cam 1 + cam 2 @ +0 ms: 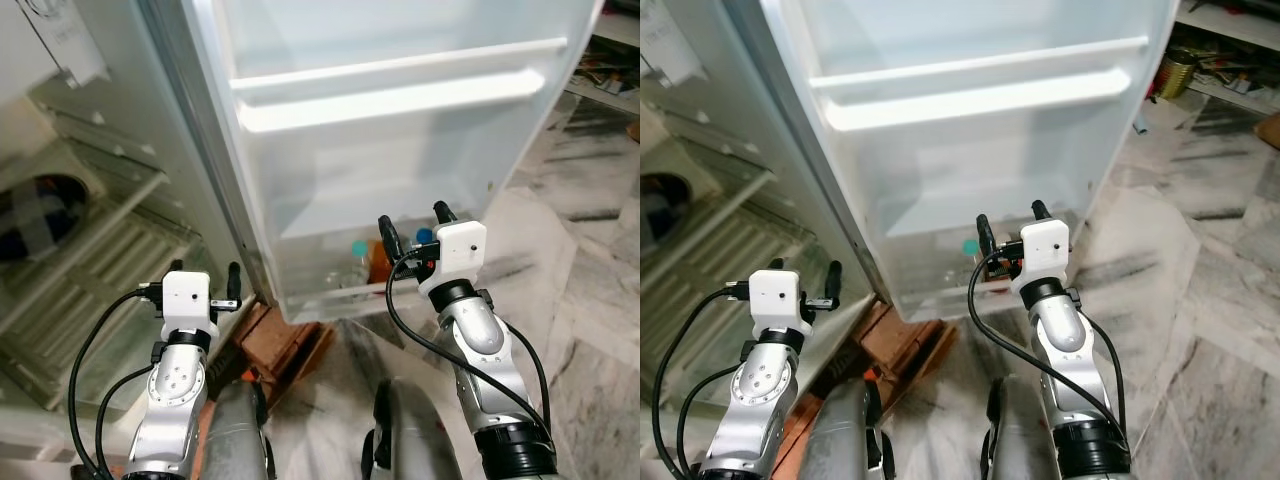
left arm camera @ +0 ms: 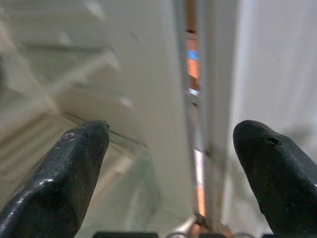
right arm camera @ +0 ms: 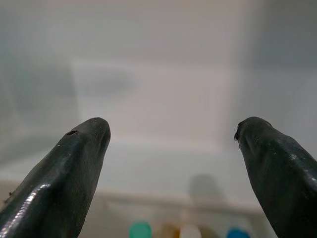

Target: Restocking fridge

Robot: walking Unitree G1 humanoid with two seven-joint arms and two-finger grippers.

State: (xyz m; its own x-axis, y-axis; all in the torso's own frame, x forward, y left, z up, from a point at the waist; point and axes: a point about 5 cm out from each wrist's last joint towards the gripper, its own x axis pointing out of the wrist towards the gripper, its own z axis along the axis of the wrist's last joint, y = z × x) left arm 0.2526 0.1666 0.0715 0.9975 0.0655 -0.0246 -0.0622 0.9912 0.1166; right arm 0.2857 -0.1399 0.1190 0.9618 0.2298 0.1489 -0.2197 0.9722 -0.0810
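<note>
Standing ajar: fridge door [image 1: 400, 120], lowest door shelf [image 1: 330, 290] holding bottles [image 1: 358, 262]. Right end effector [image 1: 415, 228] raised before that shelf, fingers spread, empty. Left end effector [image 1: 205, 275] near door hinge, spread, empty.

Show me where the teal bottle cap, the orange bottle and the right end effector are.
teal bottle cap [image 1: 359, 247], left eye view, top of the cap.
orange bottle [image 1: 379, 262], left eye view, its body.
right end effector [image 1: 415, 224], left eye view, midway between its fingertips.
</note>
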